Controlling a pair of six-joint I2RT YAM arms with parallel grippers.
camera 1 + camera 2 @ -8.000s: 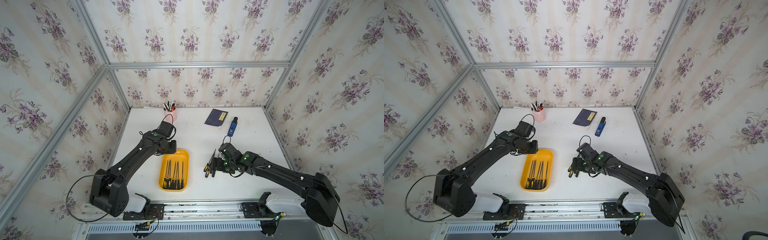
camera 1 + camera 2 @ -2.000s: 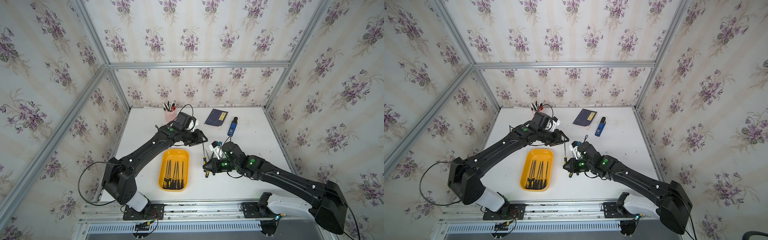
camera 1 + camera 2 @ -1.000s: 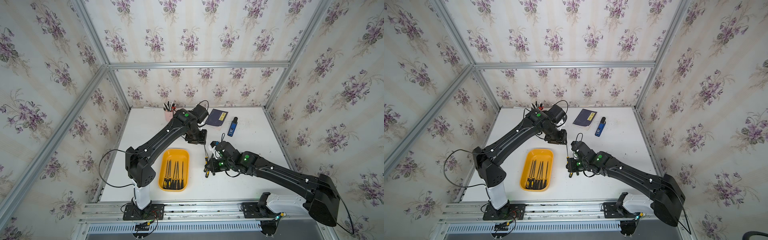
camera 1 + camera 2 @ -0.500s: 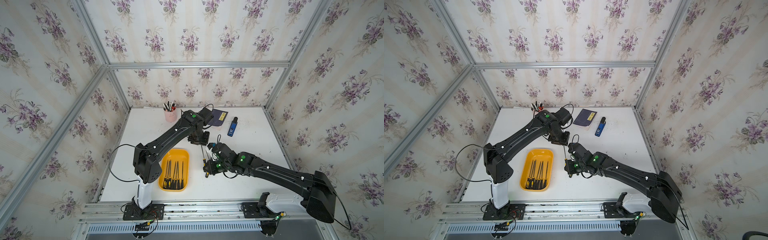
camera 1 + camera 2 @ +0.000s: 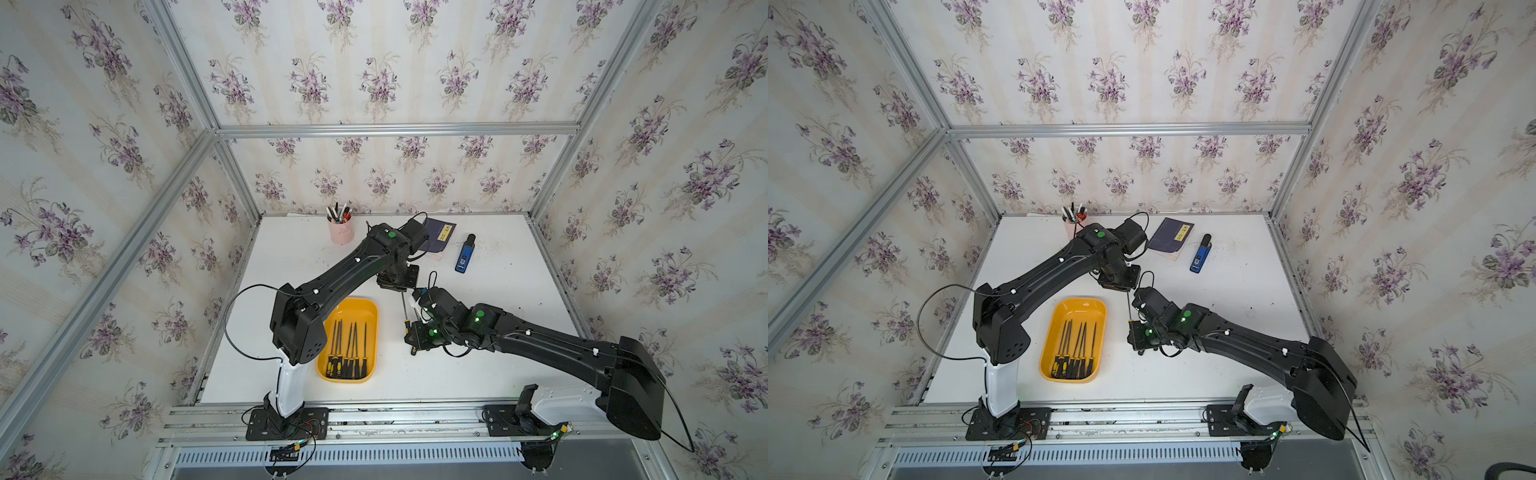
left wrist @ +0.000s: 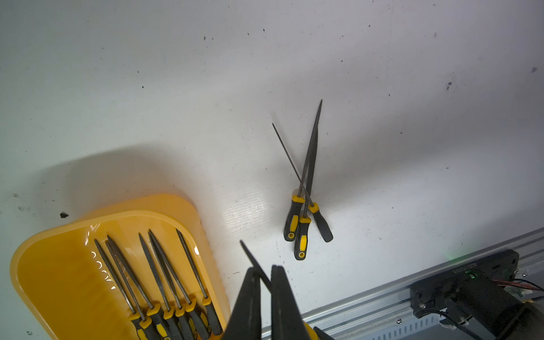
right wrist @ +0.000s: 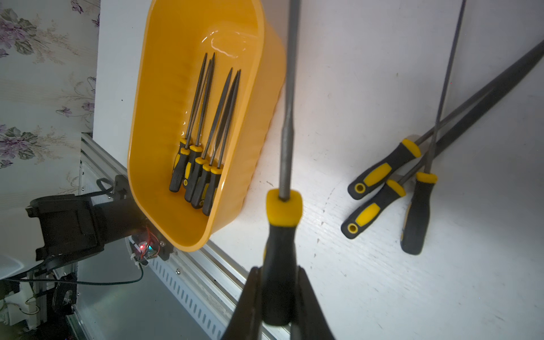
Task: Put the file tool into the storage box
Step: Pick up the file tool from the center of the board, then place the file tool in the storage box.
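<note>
One file tool (image 5: 404, 305), black-and-yellow handle and thin steel blade, hangs above the table between both arms. My right gripper (image 7: 278, 270) is shut on its black handle (image 7: 279, 235). The blade runs up to my left gripper (image 6: 266, 269), which is shut on the blade near its tip (image 6: 250, 253). The orange-yellow storage box (image 5: 353, 307) lies just left of the held file and has several files in it (image 7: 206, 132). Three more files (image 6: 306, 206) lie crossed on the white table under the right arm, also visible in the right wrist view (image 7: 397, 176).
At the back stand a pink pen cup (image 5: 341, 230), a dark blue notebook (image 5: 440, 237) and a blue hand-held device (image 5: 464, 259). An aluminium rail (image 5: 374, 409) runs along the table's front edge. Walls close in the left, right and back sides.
My left arm has swung in toward the right gripper, and its jaws have closed on the file's blade. The right gripper has closed on the handle and lifted the file.
</note>
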